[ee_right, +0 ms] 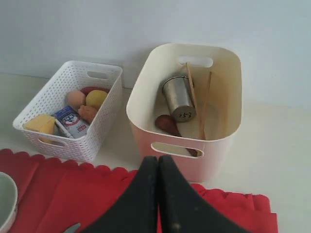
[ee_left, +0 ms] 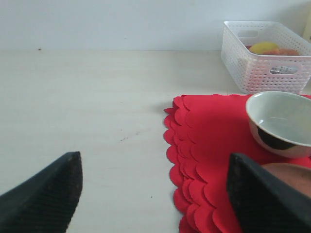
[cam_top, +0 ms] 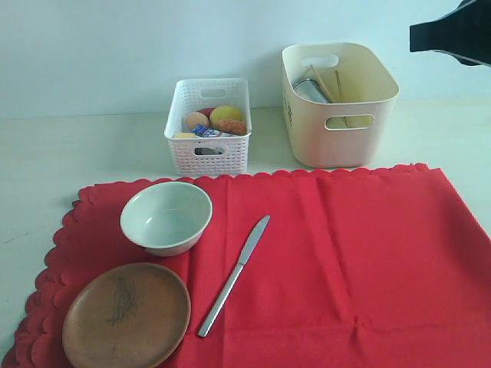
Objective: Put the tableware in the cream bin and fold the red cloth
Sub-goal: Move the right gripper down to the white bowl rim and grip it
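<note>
While the red cloth is spread flat on the worktop, the pale bowl, the wooden plate and the knife are seen lying on it. The steel cup, chopsticks and dark spoon are contained in the cream bin, just beyond the cloth's far edge. The left end effector is spread wide apart and empty; the right end effector is closed on nothing.

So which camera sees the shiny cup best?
The right wrist view: it looks down into the cream bin, showing the steel cup lying on its side. The exterior view catches only a sliver above the rim. The left wrist view does not show it.
</note>
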Available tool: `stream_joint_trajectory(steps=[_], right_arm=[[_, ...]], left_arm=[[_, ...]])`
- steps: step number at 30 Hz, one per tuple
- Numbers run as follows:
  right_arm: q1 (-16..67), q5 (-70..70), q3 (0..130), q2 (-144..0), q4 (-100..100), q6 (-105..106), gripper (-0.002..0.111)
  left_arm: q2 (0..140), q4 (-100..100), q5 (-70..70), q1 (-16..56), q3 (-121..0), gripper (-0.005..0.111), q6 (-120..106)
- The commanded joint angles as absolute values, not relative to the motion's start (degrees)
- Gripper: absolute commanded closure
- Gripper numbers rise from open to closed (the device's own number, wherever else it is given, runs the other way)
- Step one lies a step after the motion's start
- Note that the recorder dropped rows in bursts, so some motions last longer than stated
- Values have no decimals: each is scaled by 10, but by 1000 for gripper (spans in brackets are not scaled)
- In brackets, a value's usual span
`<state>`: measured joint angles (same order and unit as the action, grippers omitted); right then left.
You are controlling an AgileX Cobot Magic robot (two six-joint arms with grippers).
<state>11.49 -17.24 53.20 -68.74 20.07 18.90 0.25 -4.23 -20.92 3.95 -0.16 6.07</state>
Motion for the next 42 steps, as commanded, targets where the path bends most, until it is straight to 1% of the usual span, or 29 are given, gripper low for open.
stream_joint_trajectory(steps=[1,4,14,17,19,24,27,29,32,37,42], right_arm=[[113,-197,529,-688,216,208,108],[113,-204,530,-688,263,262,108],[113,-272,530,-689,567,554,107],[113,-294,530,-689,618,598,98],[113,-303,530,-689,631,614,89],[113,-303,530,-698,635,618,61],[131,-302,530,-720,635,644,48],[149,-300,531,-737,635,658,41],[177,-302,545,-768,635,658,38],[223,-302,577,-832,612,632,38],[264,-308,626,-928,515,536,38]], left_arm=[[0,-43,-203,43,0,29,62],[0,-43,-203,43,0,29,62],[0,-43,-203,43,0,29,62],[0,-43,-203,43,0,29,62],[0,-43,-203,43,0,29,62],[0,-43,-203,43,0,29,62],[0,-43,-203,43,0,29,62],[0,-43,-203,43,0,29,62],[0,-43,-203,43,0,29,62],[0,-43,-203,43,0,29,62],[0,-43,-203,43,0,29,62]])
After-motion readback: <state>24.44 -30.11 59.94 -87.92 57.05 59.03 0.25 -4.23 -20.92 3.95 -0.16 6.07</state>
